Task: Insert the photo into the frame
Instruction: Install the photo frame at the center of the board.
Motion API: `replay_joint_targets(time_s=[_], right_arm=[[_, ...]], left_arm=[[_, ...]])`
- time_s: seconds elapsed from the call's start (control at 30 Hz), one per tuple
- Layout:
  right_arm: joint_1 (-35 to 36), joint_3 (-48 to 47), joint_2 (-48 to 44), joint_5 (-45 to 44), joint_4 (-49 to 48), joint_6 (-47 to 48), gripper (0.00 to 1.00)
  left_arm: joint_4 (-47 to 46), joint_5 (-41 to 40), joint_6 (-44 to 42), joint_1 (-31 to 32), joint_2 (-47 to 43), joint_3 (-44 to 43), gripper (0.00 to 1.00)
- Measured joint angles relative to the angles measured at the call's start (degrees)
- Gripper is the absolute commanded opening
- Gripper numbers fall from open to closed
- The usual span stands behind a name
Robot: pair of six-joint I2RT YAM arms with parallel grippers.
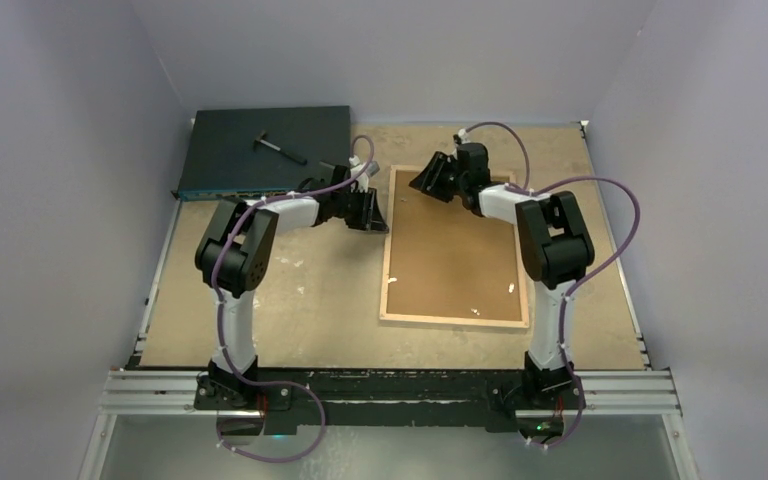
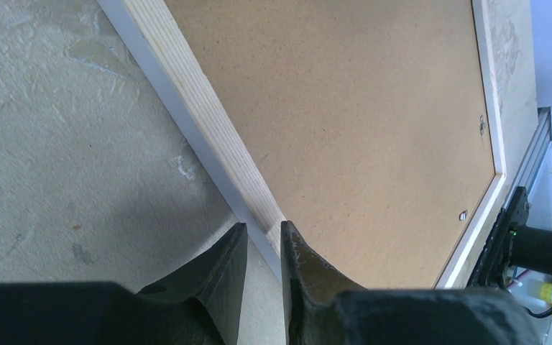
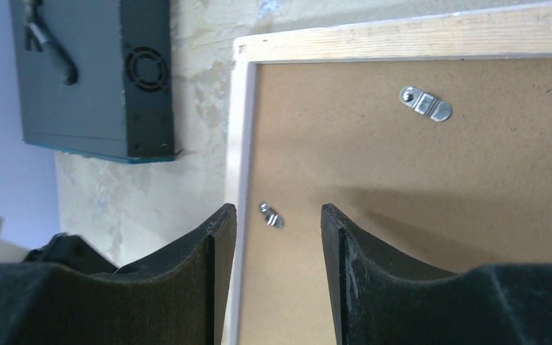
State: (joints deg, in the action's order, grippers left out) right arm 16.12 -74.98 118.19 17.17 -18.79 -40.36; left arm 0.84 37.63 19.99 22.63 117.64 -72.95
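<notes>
The frame (image 1: 453, 321) lies face down on the counter (image 1: 290, 310), a little toward 3 o'clock from the middle in the overhead view. Its light wood back is up and the brown backing board (image 1: 455, 250) sits inside the rails. The left pincer (image 2: 262, 237) is down at the frame's 9 o'clock rail, close to the 11 o'clock corner. Its fingers (image 2: 233, 262) stand only narrowly apart, and the rail's white edge and wood strip run straight into the gap between them. Whether they actually pinch the rail, I cannot tell. The right pincer (image 3: 279, 215) is over the same corner, coming in from the 12 o'clock rail. It is spread wide and holds nothing. A small metal turn clip (image 3: 271, 215) on the board shows between its fingers, and a second clip (image 3: 425, 103) lies further along toward 3 o'clock, just under the top rail. Off the frame, in the counter's 10 o'clock corner, sits a flat dark box (image 1: 265, 150) with a round vent on one side, and a small dark-handled tool (image 1: 278, 147) lies on its lid — well apart from both pincers.
</notes>
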Motion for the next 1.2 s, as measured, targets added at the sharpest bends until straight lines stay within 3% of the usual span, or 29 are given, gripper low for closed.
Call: replay_joint_targets(time_s=[0.63, 1.2], right_arm=[[2.5, -7.2, 8.3, 2.4, -0.5, 0.9, 0.42], [4.4, -4.2, 6.8, 3.4, -1.4, 1.5, 0.39]], left_arm=[[-0.3, -0.1, 0.0, 0.0, 0.5, 0.7, 0.15], [-0.4, 0.1, 0.0, 0.0, 0.5, 0.7, 0.12]])
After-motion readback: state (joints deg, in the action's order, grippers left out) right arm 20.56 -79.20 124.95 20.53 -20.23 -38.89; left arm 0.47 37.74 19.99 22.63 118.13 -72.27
